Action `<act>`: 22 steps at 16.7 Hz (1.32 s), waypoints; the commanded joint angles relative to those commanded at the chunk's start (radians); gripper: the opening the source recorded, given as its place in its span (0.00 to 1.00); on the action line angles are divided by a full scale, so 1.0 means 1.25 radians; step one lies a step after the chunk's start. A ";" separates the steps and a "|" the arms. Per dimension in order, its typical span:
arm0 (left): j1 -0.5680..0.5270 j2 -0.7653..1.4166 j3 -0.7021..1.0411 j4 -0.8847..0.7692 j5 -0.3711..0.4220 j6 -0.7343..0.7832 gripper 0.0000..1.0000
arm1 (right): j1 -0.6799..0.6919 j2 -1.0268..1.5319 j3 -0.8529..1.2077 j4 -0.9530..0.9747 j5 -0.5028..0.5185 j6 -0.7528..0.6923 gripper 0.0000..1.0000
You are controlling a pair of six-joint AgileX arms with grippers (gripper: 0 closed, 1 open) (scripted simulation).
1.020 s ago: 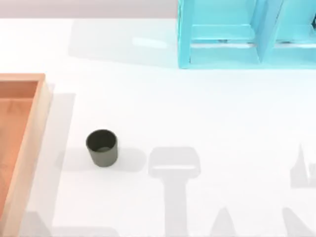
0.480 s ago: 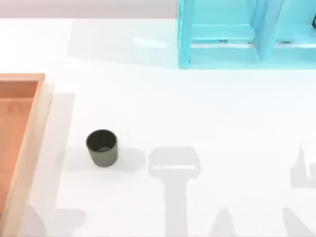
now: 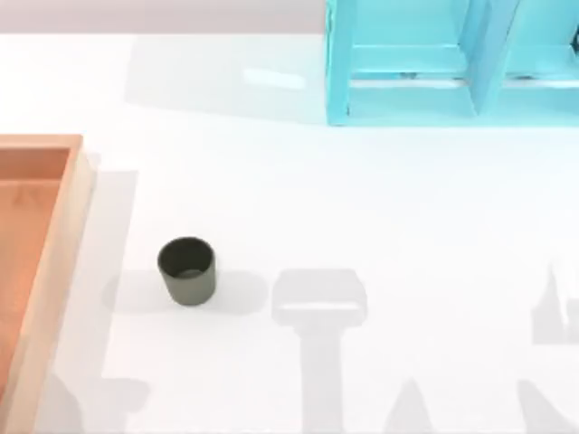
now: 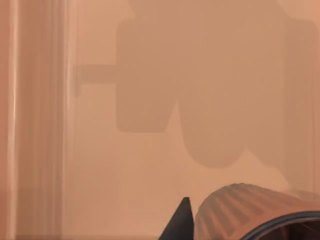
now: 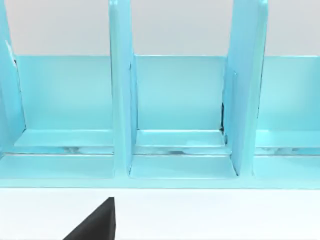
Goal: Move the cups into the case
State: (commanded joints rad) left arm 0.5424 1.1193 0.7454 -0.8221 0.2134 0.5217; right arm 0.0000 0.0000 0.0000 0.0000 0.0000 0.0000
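Note:
A short dark olive-green cup [image 3: 186, 269] stands upright on the white table, a little right of the case [image 3: 47, 271], the orange-tan wooden box at the left edge. In the left wrist view, my left gripper [image 4: 250, 232] hangs above the case's wooden floor [image 4: 150, 165], shut on the ribbed copper-brown cup [image 4: 240, 207]. One dark fingertip [image 4: 181, 222] lies against the cup's side. Gripper and cup cast a shadow on the floor below. My right gripper [image 5: 95, 225] is parked in front of the cyan shelf unit [image 5: 175, 125], holding nothing I can see.
The cyan shelf unit [image 3: 452, 63] stands at the back right of the table, its compartments open toward the front. Arm shadows fall across the table's front. White tabletop stretches between the olive cup and the shelf.
The left arm's shadow at the table's front left has shrunk and drawn toward the case. The olive cup and the right arm's shadow have not moved.

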 joint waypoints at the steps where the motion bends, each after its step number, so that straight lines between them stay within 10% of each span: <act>1: 0.000 0.000 0.000 0.000 0.000 0.000 0.30 | 0.000 0.000 0.000 0.000 0.000 0.000 1.00; 10: 0.000 0.000 0.000 0.000 0.000 0.000 0.98 | 0.000 0.000 0.000 0.000 0.000 0.000 1.00; 22: 0.000 0.004 0.032 -0.032 -0.001 0.001 1.00 | 0.000 0.000 0.000 0.000 0.000 0.000 1.00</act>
State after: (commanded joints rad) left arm 0.5426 1.1237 0.7857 -0.8625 0.2125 0.5233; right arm 0.0000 0.0000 0.0000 0.0000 0.0000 0.0000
